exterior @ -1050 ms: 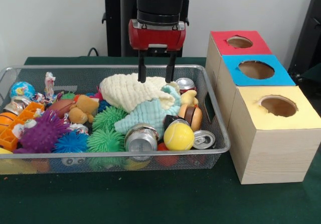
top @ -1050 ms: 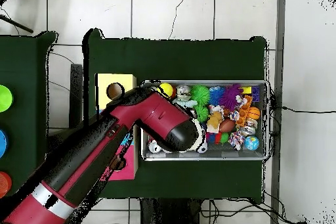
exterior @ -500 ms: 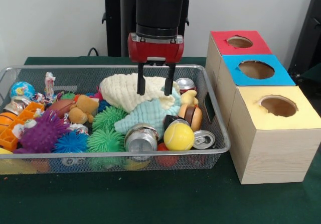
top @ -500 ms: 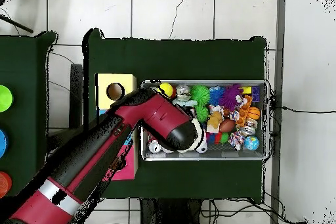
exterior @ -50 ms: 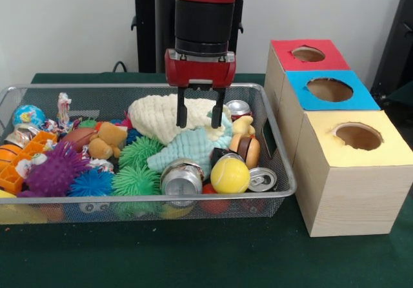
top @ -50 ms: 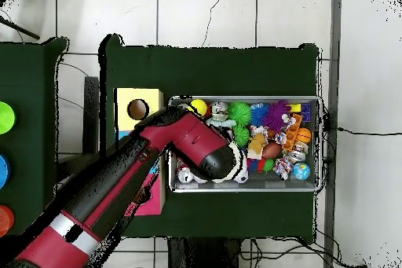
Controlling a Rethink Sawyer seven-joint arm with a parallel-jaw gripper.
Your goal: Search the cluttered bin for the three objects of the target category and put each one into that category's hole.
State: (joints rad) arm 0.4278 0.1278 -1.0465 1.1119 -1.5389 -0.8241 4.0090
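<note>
spread end effector (exterior @ -50 ms: 200, 117) over cream cloth (exterior @ -50 ms: 166, 115)

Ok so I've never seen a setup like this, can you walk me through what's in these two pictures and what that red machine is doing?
The red and black machine is a robot arm; its gripper has two dark jaws, spread open and holding nothing. One picture looks across the table at the robot. The other looks straight down from above, where the arm covers part of the scene.

On the green table sits a wire mesh bin crammed with odds and ends: a cream cloth, a pale teal cloth, spiky rubber balls, a yellow ball, crushed drink cans and small toys. The gripper hangs right over the two cloths, its tips down at the cream one.

Beside the bin stand three wooden boxes with round holes on top: red, blue and yellow. Things sorted from the bin go into these.
</note>
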